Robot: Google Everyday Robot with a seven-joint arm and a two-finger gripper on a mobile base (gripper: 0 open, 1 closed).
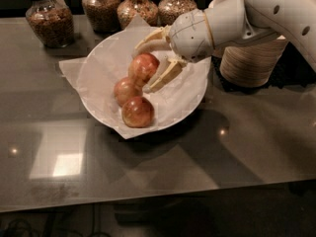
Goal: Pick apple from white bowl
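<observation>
Three apples are over the white bowl point(185, 100), which is lined with crinkled white paper and stands in the middle of the dark table. My gripper point(143, 68) reaches in from the right and is shut on the apple point(143, 65), the red one with a yellowish patch. One finger point(150, 39) lies over the apple's top and the other point(165, 75) under its right side. The apple is held a little above the other two. A paler apple point(126, 90) and an orange-red apple point(138, 111) lie in the bowl below it.
Several glass jars of grains stand along the back edge, such as one at the left point(48, 19) and one behind the bowl point(137, 6). A stack of paper cups point(252, 60) stands right of the bowl, behind my arm point(256, 14).
</observation>
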